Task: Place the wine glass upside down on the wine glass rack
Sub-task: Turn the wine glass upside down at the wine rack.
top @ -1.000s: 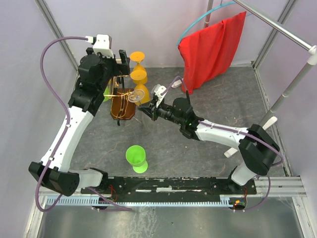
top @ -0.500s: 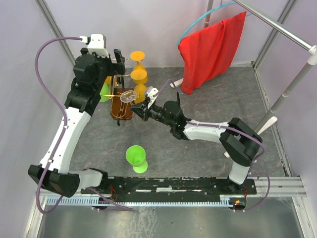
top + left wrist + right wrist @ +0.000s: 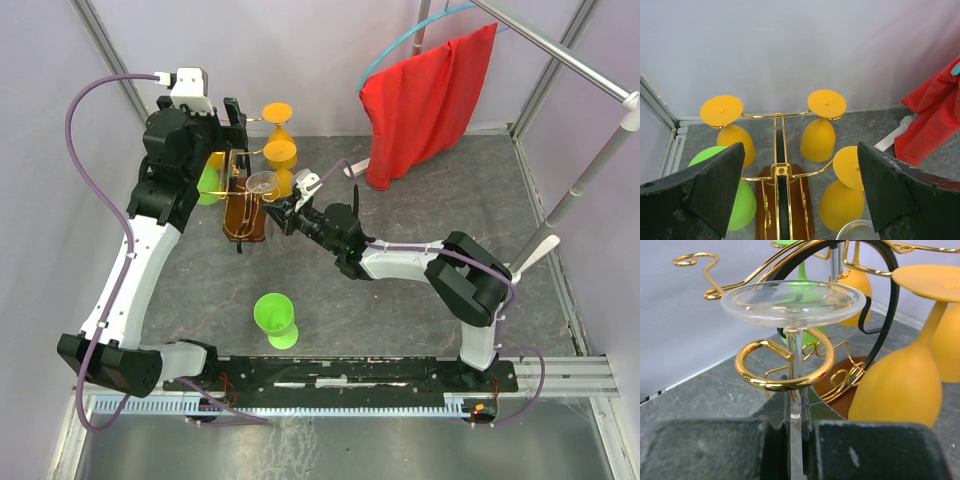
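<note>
The wine glass rack (image 3: 245, 208) has gold wire arms on a brown wooden base and stands at the back left. My right gripper (image 3: 287, 214) is shut on the stem of a clear wine glass (image 3: 262, 183), held upside down with its foot up. In the right wrist view the stem (image 3: 796, 365) stands inside the curled ring (image 3: 760, 382) of a rack arm, the foot (image 3: 790, 302) just above the ring, my gripper (image 3: 799, 399) below it. My left gripper (image 3: 228, 122) is open and empty above the rack's far side (image 3: 779, 170).
Three orange glasses (image 3: 817, 135) and a green one (image 3: 742, 200) hang upside down on the rack. Another green glass (image 3: 274, 318) stands on the table near the front. A red cloth (image 3: 425, 95) hangs from a rail at the back right.
My right arm has moved left with the clear glass, bringing its stem into the rack's curled ring. My left gripper has drawn back a little to the left.
</note>
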Robot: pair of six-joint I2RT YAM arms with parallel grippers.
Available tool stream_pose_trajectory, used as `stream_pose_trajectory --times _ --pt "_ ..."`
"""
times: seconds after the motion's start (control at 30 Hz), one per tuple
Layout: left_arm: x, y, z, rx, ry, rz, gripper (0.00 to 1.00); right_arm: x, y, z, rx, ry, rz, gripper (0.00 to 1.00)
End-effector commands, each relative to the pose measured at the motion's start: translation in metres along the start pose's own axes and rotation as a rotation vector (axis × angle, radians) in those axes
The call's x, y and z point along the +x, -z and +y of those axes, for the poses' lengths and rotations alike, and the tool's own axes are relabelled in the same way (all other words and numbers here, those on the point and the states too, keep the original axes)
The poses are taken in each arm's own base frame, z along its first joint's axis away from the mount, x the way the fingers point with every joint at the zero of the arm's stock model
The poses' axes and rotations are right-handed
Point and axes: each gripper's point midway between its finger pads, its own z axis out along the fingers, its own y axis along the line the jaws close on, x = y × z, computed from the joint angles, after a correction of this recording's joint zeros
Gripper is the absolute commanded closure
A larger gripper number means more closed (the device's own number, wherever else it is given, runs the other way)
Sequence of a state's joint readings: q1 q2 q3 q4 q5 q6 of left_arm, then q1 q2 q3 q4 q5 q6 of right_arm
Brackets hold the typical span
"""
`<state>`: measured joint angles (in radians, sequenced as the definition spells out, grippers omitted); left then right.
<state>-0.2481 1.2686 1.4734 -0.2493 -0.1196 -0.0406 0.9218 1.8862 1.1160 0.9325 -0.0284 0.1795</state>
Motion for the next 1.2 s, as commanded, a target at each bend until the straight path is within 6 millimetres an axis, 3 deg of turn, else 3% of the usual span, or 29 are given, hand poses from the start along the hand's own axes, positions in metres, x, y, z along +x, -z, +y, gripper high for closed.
stream_pose_trajectory --times 0.0,0.67,1.17 --pt "-0.024 0.007 -0.001 0.020 0.004 -0.067 0.01 -0.045 -0.006 -0.016 0.090 0.016 -0.151 0.99" --pt "-0.017 0.005 0.000 0.018 0.023 -0.059 0.01 -0.034 0.029 -0.025 0.136 0.065 -0.118 0.99" --pt "-0.012 0.010 0.005 -0.002 0.022 -0.054 0.01 -0.028 0.033 -0.002 0.070 0.106 -0.104 0.99"
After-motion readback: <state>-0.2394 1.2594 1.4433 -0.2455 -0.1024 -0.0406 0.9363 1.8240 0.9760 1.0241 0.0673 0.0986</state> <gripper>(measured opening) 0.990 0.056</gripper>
